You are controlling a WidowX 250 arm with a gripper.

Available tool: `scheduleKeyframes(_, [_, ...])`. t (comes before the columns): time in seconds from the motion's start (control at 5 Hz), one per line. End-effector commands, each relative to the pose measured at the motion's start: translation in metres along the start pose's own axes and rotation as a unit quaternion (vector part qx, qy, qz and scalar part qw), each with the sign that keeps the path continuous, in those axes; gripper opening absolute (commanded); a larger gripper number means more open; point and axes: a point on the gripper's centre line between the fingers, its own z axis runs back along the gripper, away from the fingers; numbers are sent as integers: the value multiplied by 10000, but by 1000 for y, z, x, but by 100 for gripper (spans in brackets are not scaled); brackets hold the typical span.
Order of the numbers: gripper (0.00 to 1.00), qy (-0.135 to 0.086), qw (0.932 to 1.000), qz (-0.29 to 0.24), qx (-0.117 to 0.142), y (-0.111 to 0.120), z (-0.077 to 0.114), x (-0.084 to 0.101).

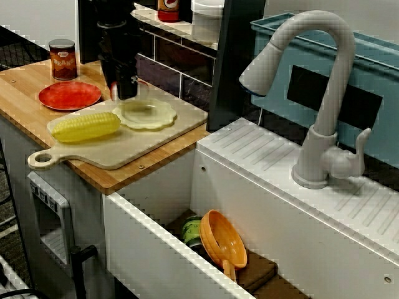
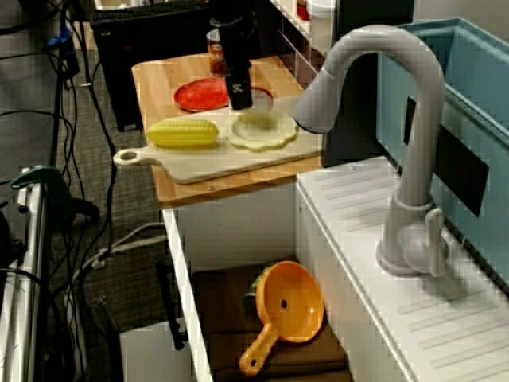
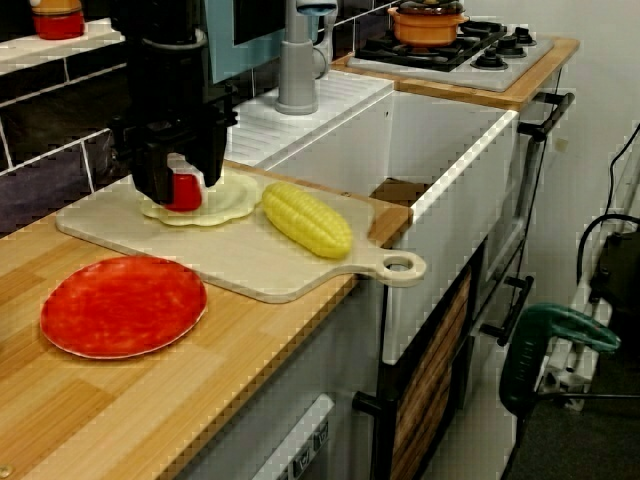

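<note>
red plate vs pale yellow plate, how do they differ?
Colour: the red plate is solid red, the pale yellow plate cream-yellow. Rim: the red plate is smooth and round, the pale yellow plate scalloped. Place: the red plate lies on the bare counter, the pale yellow plate on the cutting board under the hand. Both lie flat.

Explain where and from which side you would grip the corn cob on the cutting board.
Grip the corn cob across its middle, from straight above. It lies flat on the cutting board, its rounded long sides free; the scalloped dish sits close by one end.
</note>
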Motion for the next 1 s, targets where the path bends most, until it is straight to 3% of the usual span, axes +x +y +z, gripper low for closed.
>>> scheduleKeyframes(0.0, [0,-416,9987,94,283,24,55,-6])
scheduleKeyframes(0.8, [0,-310,9969,437,568,64,53,-32])
